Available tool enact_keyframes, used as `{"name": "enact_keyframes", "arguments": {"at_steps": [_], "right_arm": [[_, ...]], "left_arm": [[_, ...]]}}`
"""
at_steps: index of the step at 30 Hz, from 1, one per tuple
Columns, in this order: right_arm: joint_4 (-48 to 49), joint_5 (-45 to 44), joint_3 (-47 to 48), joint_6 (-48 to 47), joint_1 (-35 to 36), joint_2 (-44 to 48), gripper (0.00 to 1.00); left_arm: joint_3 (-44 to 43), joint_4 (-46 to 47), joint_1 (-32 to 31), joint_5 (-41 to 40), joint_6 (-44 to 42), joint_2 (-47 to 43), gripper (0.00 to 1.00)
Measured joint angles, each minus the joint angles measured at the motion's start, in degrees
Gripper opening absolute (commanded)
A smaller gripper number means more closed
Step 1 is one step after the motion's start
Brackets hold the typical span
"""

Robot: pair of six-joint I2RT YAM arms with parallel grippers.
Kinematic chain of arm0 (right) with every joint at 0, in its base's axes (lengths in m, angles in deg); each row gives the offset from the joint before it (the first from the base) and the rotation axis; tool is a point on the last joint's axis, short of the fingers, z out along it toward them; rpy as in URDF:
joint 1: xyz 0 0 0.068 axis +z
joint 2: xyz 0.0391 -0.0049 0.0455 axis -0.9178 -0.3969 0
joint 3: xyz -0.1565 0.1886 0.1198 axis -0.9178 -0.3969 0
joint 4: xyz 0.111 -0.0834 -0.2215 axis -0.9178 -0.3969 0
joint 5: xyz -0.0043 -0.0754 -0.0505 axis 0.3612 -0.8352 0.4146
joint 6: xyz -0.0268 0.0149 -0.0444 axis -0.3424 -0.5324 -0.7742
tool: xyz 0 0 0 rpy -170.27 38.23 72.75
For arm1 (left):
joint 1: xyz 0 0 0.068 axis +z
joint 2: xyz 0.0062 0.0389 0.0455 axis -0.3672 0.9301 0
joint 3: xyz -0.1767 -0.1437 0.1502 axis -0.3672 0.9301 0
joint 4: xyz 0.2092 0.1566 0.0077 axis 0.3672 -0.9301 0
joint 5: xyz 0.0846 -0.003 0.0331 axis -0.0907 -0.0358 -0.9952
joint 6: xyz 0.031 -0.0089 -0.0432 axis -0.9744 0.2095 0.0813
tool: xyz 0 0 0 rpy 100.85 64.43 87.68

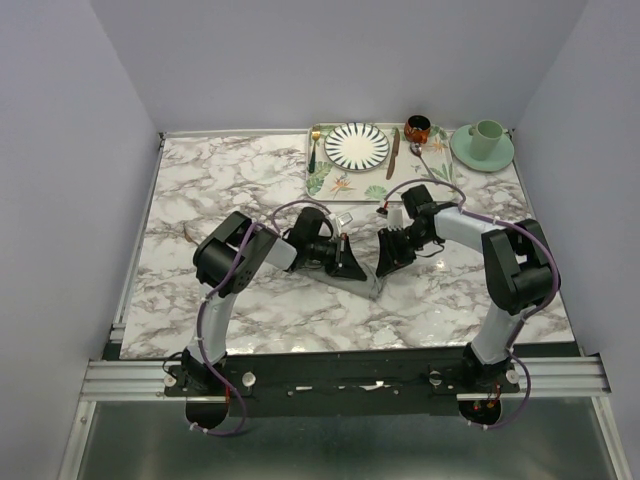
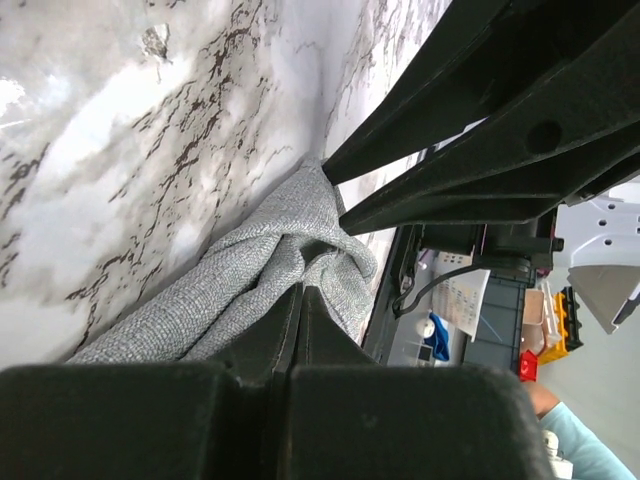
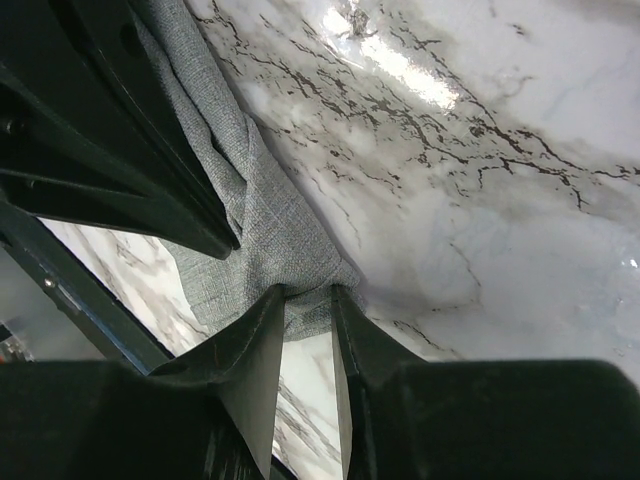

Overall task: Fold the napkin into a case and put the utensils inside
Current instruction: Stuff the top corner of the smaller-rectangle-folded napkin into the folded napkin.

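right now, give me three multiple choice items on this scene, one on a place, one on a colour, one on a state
1. Where is the grey woven cloth napkin?
A. on the floor
B. on the white marble table, between the left gripper and the right gripper
C. hanging off the table's edge

2. What colour is the ceramic mug on the round saucer?
A. pale green
B. yellow
C. black

3. The left gripper is:
A. wide open
B. shut on the napkin
C. out of view

Answers:
1 B, the top view shows the cloth mid-table where the two arms meet.
2 A, mug and saucer are both pale green.
3 B, the left wrist view shows its fingers pressed together with cloth pinched at the tips.
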Motion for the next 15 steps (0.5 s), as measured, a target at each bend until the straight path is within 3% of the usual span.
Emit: {"name": "enact_keyframes", "arguments": {"at_steps": [8, 15], "right_arm": [[0.8, 1.0, -1.0, 0.0, -0.3, 0.3, 0.34], [1.0, 1.3, -1.4, 0.1, -0.3, 0.8, 0.41]], "left_arm": [[0.0, 0.3, -0.5, -1.0, 0.3, 0.0, 0.00], [-1.4, -4.4, -2.7, -6.1, -1.5, -1.7, 0.00]]}}
